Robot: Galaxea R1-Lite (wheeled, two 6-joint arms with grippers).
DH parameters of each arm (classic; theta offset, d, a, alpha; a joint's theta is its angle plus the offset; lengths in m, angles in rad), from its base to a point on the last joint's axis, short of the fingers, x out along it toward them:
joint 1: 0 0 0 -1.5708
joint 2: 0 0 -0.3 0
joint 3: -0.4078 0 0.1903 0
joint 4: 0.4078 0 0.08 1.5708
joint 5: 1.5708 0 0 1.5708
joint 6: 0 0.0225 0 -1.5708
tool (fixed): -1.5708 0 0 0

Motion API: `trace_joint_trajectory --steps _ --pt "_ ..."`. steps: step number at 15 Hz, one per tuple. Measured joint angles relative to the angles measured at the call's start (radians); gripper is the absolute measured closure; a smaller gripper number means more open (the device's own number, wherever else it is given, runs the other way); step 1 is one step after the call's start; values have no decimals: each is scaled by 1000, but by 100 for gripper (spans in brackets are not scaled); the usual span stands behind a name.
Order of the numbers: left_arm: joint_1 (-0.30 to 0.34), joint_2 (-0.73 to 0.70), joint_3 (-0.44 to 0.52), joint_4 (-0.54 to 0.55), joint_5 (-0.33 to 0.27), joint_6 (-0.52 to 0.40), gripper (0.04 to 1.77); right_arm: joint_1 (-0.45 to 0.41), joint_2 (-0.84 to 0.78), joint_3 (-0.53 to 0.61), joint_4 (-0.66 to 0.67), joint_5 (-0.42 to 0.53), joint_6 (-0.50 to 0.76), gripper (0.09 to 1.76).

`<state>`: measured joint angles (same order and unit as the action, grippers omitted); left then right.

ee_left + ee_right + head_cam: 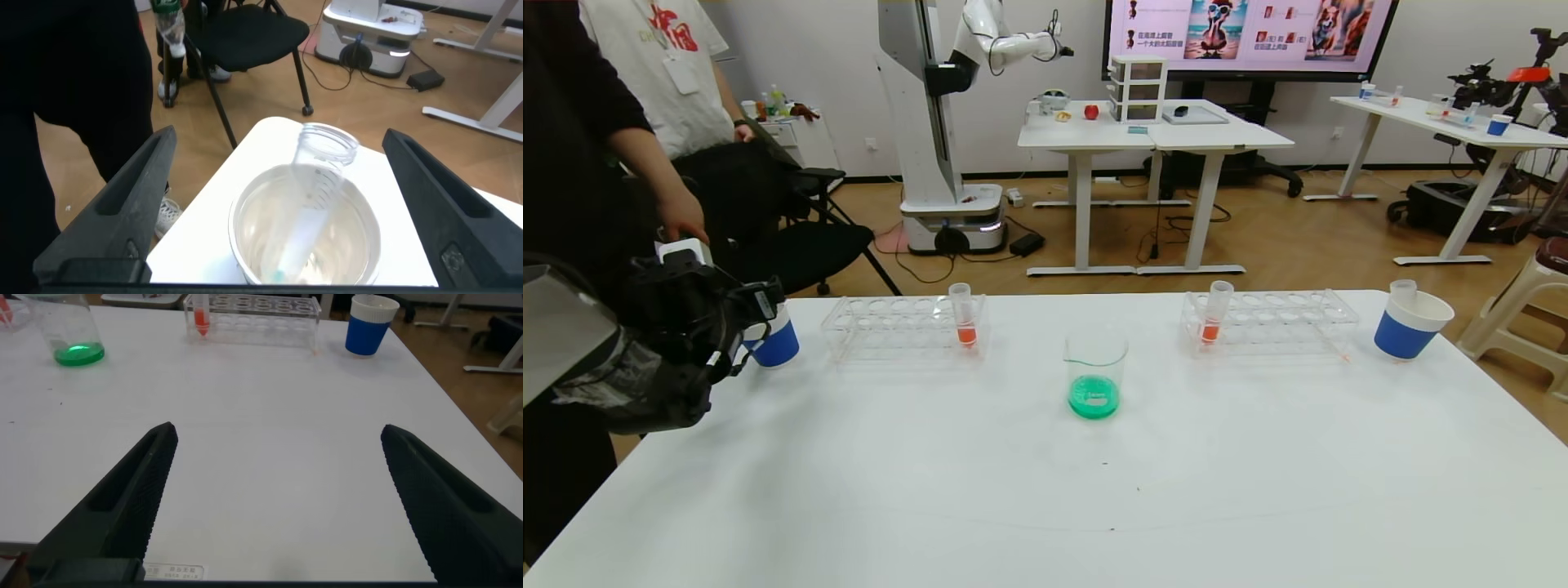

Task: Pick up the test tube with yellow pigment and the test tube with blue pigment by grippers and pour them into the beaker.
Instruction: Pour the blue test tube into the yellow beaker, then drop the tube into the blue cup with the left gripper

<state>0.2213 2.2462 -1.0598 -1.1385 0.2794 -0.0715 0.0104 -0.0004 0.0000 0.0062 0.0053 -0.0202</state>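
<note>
The beaker (1095, 371) stands mid-table with green liquid in its bottom; the right wrist view shows the beaker (69, 331) far off. My left gripper (764, 314) hangs open at the table's left corner, over a blue paper cup (778, 347). In the left wrist view the left gripper (279, 137) has its jaws wide apart above that cup's rim (245, 204). A clear tube (315, 212) leans inside, free of the fingers, with a teal trace at its bottom. No tube shows yellow or blue liquid. My right gripper (278, 429) is open over bare table, outside the head view.
Two clear racks (903, 327) (1270, 318) stand behind the beaker, each holding an orange-red tube (964, 314) (1215, 314). A second blue cup (1409, 331) at the right edge holds an empty tube (1403, 288). A person stands by the left corner.
</note>
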Motion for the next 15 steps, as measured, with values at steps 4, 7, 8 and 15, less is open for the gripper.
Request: trace_joint_trajectory --steps 4,7,8,15 --pt "-57 -59 -14 6 -12 -1 6 0 0 0 0 0 0 11" --pt "-177 -124 -23 56 -15 -1 6 0 0 0 0 0 0 11" --pt "-220 -151 -26 76 -15 0 6 0 0 0 0 0 0 11" --pt "-341 -400 8 216 -18 36 6 0 0 0 0 0 0 11"
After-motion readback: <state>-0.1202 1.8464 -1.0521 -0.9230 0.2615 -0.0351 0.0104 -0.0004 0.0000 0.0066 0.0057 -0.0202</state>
